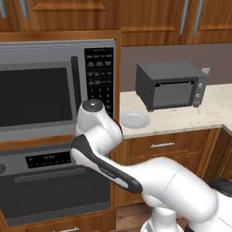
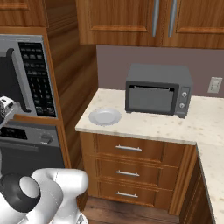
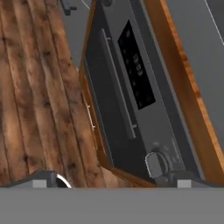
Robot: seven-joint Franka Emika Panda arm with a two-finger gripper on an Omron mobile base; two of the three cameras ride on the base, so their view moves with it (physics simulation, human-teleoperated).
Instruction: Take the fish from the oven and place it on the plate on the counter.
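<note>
**Claw over the shut oven**

Claw state cannot be told; its camera looks steeply down along the oven, whose dark glass door is shut, bar handle and black display facing out. Right of it, the pale round plate lies bare on the speckled worktop beside a toaster oven.

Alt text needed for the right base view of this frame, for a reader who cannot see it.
An empty pale plate sits on the beige counter beside a dark-grey toaster oven, above wooden drawers. At far left are a microwave keypad and, below it, the closed oven; the robot's white arm fills the lower left.
</note>
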